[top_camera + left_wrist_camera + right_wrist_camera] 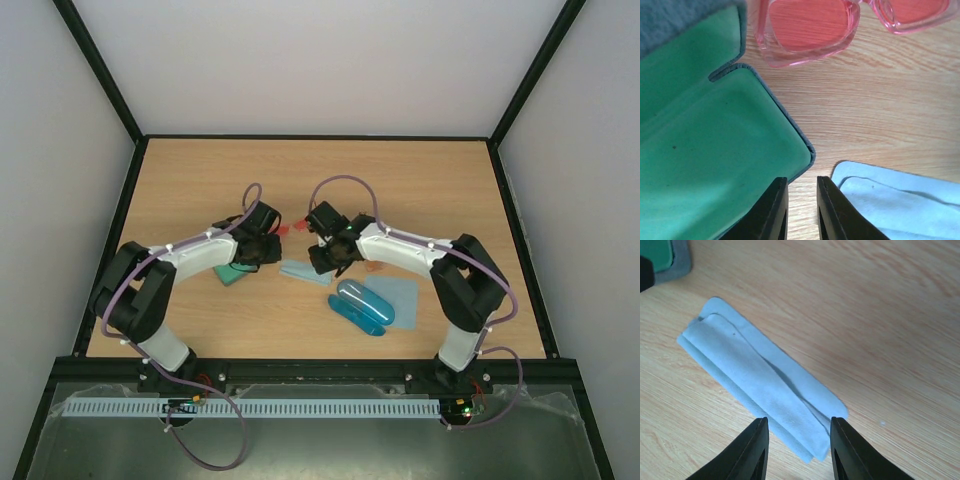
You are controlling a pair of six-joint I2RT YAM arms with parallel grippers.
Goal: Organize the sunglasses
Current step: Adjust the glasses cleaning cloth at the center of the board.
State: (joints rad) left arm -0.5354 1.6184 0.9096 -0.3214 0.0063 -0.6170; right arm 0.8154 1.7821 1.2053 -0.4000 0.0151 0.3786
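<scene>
The red-pink sunglasses (807,30) lie lens-down on the wood just past an open green case (715,150); in the top view the sunglasses (290,229) sit between the two wrists. My left gripper (802,202) hovers by the case's corner, its jaws a narrow gap apart with nothing between them. My right gripper (797,440) is open, its fingers on either side of the near end of a folded pale blue cloth (755,375) without pinching it. A small orange patch (374,267) beside the right forearm may be the orange pair, mostly hidden.
The green case (230,275) lies under the left wrist, the folded cloth (305,271) to its right. An open blue case (362,305) and a second flat cloth (402,292) lie nearer the right arm's base. Black rails border the table.
</scene>
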